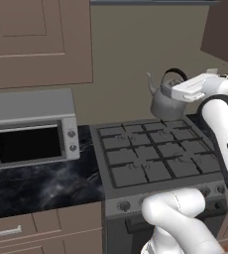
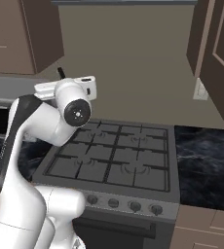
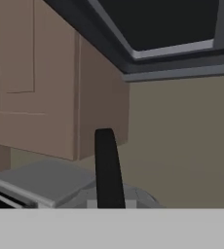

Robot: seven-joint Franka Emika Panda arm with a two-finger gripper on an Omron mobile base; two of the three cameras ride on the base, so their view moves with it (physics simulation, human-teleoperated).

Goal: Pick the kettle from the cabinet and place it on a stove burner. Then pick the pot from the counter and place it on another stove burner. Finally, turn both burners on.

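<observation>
Over the left part of the stove, the hand (image 1: 178, 92) pinches the kettle (image 1: 164, 101) by its black handle, kettle hanging just above the grate

The counter (image 1: 41, 186) carries a microwave (image 1: 31, 126) left of the stove (image 1: 150, 154); another counter stretch lies right of it.

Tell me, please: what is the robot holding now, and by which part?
It holds the kettle by its black arched handle, which the shut jaws grip at its side. The kettle hangs above the stove.
</observation>
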